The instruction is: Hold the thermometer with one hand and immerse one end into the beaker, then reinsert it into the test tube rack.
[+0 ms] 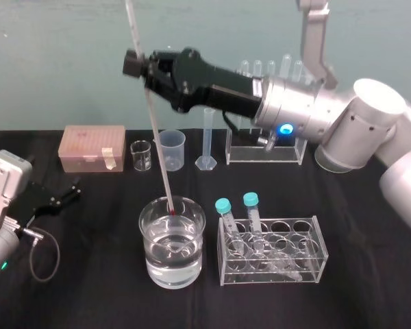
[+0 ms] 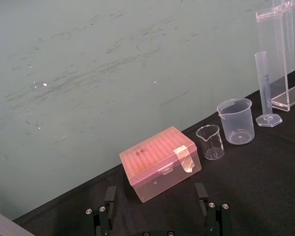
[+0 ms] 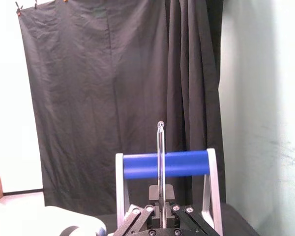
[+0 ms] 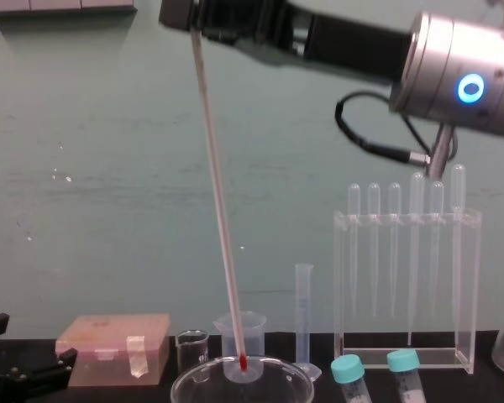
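**Thermometer tip at the beaker, held by the right gripper**

The jaws of the right gripper are closed on the thermometer. They pinch it high on the rod, but a good length still sticks up past them. From that grip the rod hangs a little off upright, its lower end farther to the right than its top. Its red tip lies inside the rim of the beaker, close to the far side. The beaker is about half full of clear liquid. Whether the tip reaches the liquid cannot be told.

The right arm comes in from the right, well above the black tabletop, with the blue ring on its silver wrist lit. Behind the wrist, at the back of the tabletop, stands the rack — upright, with a row of pipettes hanging in it. It is behind the beaker and off to its right.

Just beside the beaker on the right is a low tube holder with two teal-capped tubes. Along the back edge, from left to right, stand a pink tip box, a small glass, a plastic cup and a measuring cylinder.

The left gripper sits low at the tabletop's left edge — jaws open, holding nothing, well apart from the beaker.
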`<state>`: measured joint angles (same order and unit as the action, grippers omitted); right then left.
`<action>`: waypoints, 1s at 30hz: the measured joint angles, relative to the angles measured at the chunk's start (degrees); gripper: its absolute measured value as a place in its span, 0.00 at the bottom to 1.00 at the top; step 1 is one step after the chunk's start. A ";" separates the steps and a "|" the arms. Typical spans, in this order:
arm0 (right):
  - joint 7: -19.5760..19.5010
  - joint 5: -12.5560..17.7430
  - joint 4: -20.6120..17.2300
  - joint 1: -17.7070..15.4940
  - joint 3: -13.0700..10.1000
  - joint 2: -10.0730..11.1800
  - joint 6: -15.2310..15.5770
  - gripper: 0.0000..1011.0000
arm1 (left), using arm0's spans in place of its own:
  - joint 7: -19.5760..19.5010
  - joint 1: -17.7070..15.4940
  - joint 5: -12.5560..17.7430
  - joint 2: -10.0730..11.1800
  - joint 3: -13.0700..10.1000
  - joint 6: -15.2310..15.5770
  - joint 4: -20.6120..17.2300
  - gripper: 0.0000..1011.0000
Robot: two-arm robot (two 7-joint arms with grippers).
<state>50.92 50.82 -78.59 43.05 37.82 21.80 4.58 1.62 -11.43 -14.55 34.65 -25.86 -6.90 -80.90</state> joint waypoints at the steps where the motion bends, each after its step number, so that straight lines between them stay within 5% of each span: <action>1: 0.04 0.00 0.23 -0.16 0.22 -0.03 -0.24 0.06 | 0.00 0.00 0.00 0.00 0.00 0.00 0.00 1.00; 14: 2.05 -2.87 6.64 -2.21 2.55 -1.30 -7.54 0.06 | 0.00 0.00 0.00 0.00 0.00 0.00 0.00 1.00; 30: 4.12 -5.28 10.15 -4.33 3.10 -2.04 -9.27 0.06 | 0.00 0.00 0.00 0.00 0.00 0.00 0.00 1.00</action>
<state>55.04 45.54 -68.44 38.72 40.92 19.75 -4.69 1.62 -11.43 -14.55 34.65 -25.86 -6.90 -80.90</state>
